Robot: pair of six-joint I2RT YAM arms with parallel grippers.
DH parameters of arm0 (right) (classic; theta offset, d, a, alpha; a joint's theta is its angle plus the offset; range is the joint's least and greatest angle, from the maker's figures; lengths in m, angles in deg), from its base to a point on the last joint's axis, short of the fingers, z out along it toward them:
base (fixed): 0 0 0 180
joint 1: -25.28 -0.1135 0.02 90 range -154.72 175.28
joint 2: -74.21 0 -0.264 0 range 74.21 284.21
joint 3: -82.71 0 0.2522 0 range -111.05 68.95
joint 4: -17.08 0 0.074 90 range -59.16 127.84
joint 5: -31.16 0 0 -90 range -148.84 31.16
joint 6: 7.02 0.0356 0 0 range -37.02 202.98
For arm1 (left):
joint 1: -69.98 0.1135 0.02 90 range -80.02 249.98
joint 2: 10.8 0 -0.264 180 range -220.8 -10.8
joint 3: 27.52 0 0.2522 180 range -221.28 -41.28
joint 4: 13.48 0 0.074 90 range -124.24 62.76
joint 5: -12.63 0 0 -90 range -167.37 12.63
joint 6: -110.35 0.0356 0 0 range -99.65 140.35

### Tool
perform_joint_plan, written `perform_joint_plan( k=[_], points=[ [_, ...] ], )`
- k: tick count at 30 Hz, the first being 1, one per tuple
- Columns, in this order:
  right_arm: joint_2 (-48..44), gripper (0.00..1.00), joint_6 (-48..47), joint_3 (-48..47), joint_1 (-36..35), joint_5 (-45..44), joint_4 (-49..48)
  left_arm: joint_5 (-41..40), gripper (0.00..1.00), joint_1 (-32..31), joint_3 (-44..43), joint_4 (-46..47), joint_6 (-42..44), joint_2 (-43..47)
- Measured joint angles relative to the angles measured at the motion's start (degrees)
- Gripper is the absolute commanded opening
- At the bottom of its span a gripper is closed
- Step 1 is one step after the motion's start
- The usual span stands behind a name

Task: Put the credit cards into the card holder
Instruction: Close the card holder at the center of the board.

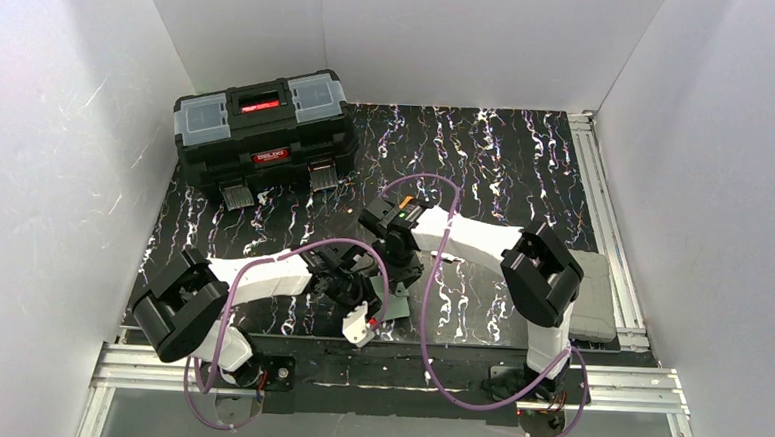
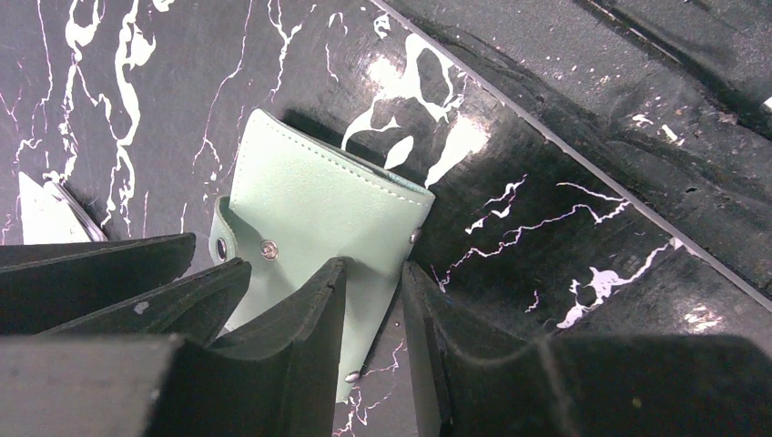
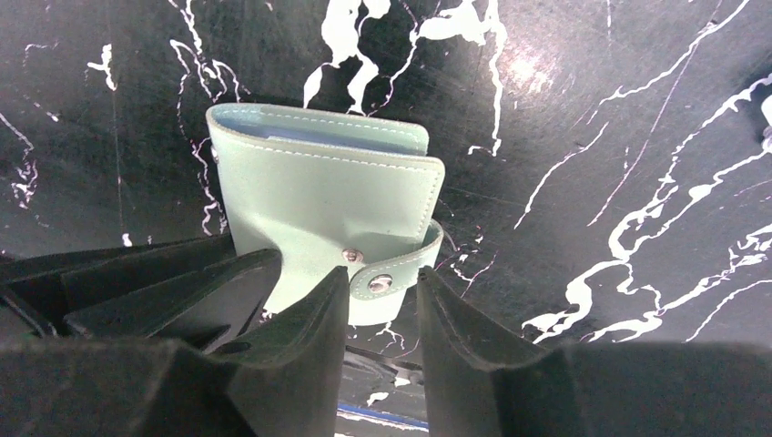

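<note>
The mint-green card holder (image 2: 319,196) lies folded on the black marbled table near its front edge, with its snap tab (image 3: 393,276) undone. It also shows in the right wrist view (image 3: 328,196). My left gripper (image 2: 373,291) is narrowly open over the holder's corner, with one finger (image 2: 309,319) lying over its face. My right gripper (image 3: 382,287) is narrowly open, with the tab between its fingertips. A corner of the white card (image 2: 41,214) shows at the left of the left wrist view. The orange card is out of view. In the top view both grippers meet over the holder (image 1: 399,303).
A big black toolbox (image 1: 263,137) stands at the back left. A grey pad (image 1: 592,294) lies at the right edge by the aluminium rail (image 1: 604,205). The table's front rail (image 1: 395,371) runs just in front of the grippers. White walls enclose the table.
</note>
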Motion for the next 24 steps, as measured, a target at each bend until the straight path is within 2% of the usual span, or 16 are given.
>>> perform_joint_plan(
  k=[7, 11, 16, 24],
  points=[
    [0.9, 0.33, 0.07, -1.27, -0.31, -1.05, 1.03, 0.0, 0.28, -0.02, 0.28, 0.31, 0.0, 0.24],
    [1.27, 0.42, 0.07, -2.23, -0.63, -1.46, 1.44, 0.0, 0.28, -0.02, 0.31, 0.31, 0.0, 0.24],
    [2.29, 0.44, 0.02, -3.65, -1.53, -2.64, 2.43, 0.0, 0.28, -0.02, 0.35, 0.35, 0.0, 0.28],
    [2.73, 0.33, 0.07, -4.11, -2.21, -3.48, 3.74, 0.0, 0.28, -0.02, 0.61, 0.52, 0.0, 0.48]
  ],
)
